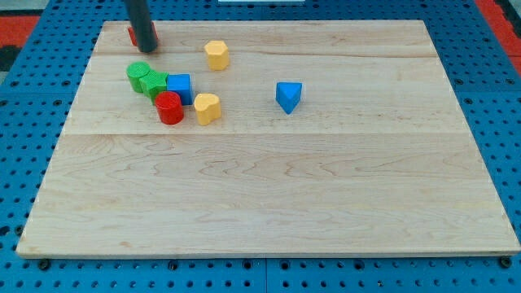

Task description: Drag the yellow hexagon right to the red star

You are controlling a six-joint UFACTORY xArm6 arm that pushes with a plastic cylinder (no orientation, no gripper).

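Note:
The yellow hexagon [216, 54] lies near the view's top, left of centre, on the wooden board [269, 187]. The red star [133, 35] is at the top left, mostly hidden behind my rod. My tip [145, 48] rests right at the red star, well to the left of the yellow hexagon. A second yellow block [207, 107], heart-like in shape, lies lower down.
A cluster sits left of centre: a green block [137, 73], another green block [152, 83], a blue cube [179, 87] and a red cylinder [170, 108]. A blue triangular block [288, 96] lies alone near the middle. A blue pegboard surrounds the board.

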